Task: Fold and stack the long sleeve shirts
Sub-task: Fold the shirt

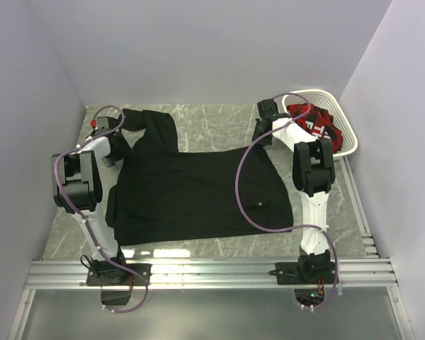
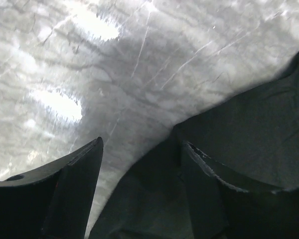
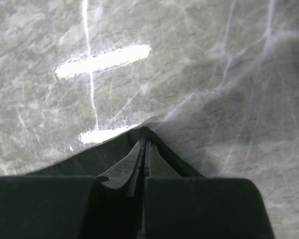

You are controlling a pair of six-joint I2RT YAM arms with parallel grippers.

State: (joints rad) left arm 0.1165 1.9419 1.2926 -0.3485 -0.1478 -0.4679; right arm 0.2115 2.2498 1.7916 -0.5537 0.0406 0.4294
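One black long sleeve shirt (image 1: pixel 191 191) lies spread flat on the marble table, one sleeve (image 1: pixel 159 124) reaching to the far left. At the shirt's far left shoulder is my left gripper (image 1: pixel 120 142). The left wrist view shows that gripper (image 2: pixel 142 144) open, with the black fabric (image 2: pixel 249 129) lying under and between its fingers. At the shirt's far right corner, my right gripper (image 1: pixel 261 134) is down on the cloth. In the right wrist view this gripper (image 3: pixel 144 132) is shut, and the shirt's edge (image 3: pixel 89 154) rises to a peak at its fingertips.
A white basket (image 1: pixel 345 124) stands at the far right corner with a red and black garment (image 1: pixel 315 122) in it. Bare marble (image 1: pixel 212 120) shows beyond the shirt. Metal rails (image 1: pixel 212 273) run along the near edge, and walls close in the sides and back.
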